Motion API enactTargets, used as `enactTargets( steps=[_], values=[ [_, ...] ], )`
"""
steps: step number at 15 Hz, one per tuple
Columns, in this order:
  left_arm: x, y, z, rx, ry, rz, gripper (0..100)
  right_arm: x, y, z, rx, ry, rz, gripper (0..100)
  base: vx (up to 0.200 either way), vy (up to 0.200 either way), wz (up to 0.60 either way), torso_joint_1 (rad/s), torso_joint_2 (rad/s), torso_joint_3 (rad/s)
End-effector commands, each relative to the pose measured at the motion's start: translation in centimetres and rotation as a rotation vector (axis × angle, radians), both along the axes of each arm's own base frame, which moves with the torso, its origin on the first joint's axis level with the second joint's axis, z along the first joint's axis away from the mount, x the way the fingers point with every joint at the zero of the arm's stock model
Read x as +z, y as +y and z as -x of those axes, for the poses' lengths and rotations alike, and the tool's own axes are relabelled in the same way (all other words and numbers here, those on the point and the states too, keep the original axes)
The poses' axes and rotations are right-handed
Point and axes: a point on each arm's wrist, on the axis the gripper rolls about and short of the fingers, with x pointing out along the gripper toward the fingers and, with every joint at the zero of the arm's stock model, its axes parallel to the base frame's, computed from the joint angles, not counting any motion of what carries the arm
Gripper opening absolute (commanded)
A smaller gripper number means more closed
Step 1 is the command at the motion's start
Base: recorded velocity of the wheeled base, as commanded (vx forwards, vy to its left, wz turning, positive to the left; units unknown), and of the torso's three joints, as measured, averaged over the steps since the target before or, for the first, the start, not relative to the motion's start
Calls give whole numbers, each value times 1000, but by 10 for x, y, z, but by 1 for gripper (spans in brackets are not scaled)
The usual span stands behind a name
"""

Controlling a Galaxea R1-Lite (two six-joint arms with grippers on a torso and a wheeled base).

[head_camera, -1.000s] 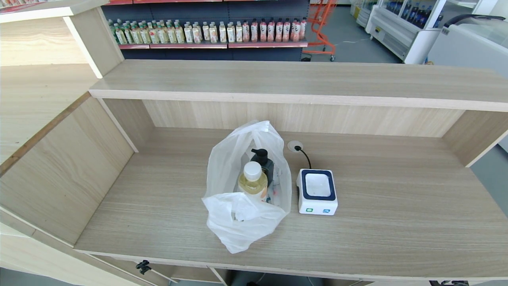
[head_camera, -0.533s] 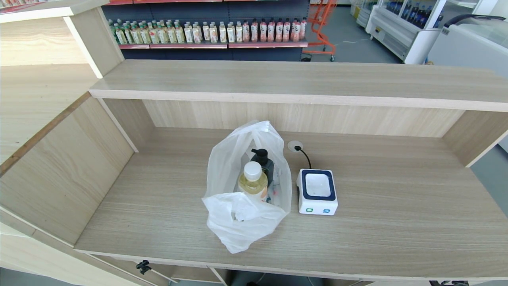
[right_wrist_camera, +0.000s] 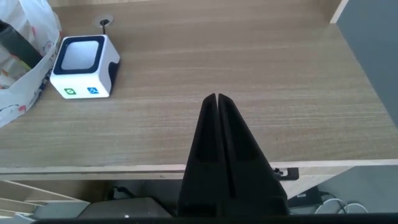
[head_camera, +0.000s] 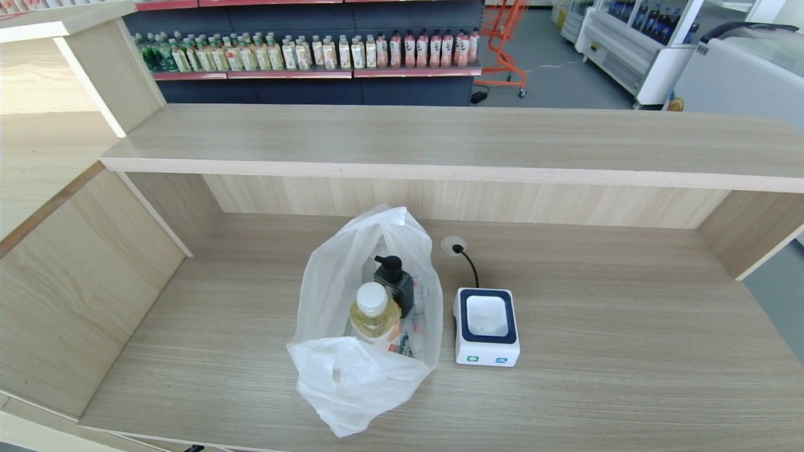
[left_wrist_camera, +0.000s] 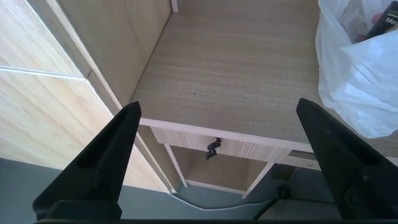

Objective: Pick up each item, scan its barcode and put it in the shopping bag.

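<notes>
A white plastic shopping bag [head_camera: 352, 376] stands open in the middle of the wooden counter [head_camera: 628, 351]. Inside it a yellow drink bottle with a white cap [head_camera: 372, 314] stands upright, with a black pump bottle [head_camera: 394, 282] behind it. Just right of the bag sits the white and navy barcode scanner [head_camera: 485, 326]. My left gripper [left_wrist_camera: 219, 106] hangs open off the counter's front edge, with the bag [left_wrist_camera: 360, 81] to one side. My right gripper [right_wrist_camera: 216, 97] is shut on nothing over the counter's front edge, away from the scanner [right_wrist_camera: 84, 65] and bag [right_wrist_camera: 15, 62].
The scanner's black cable [head_camera: 468, 263] runs to a hole in the counter. A raised ledge [head_camera: 440, 141] and side walls enclose the counter. A drawer handle [left_wrist_camera: 213, 148] sits under the front edge. Store shelves with bottles [head_camera: 314, 53] stand behind.
The whole head view has shifted, so the camera moved. The bag, its bottles and the scanner keep their places relative to each other.
</notes>
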Motion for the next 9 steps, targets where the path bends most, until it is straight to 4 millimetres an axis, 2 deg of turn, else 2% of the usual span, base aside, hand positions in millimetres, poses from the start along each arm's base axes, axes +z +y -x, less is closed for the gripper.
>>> enactTargets(
  steps=[1,9],
  values=[
    [0,0,0,1,0,0,100,0,0,0,0,4,-1,0,0,0,0,0,0,0],
    [0,0,0,1,0,0,100,0,0,0,0,4,2,0,0,0,0,0,0,0]
  ],
)
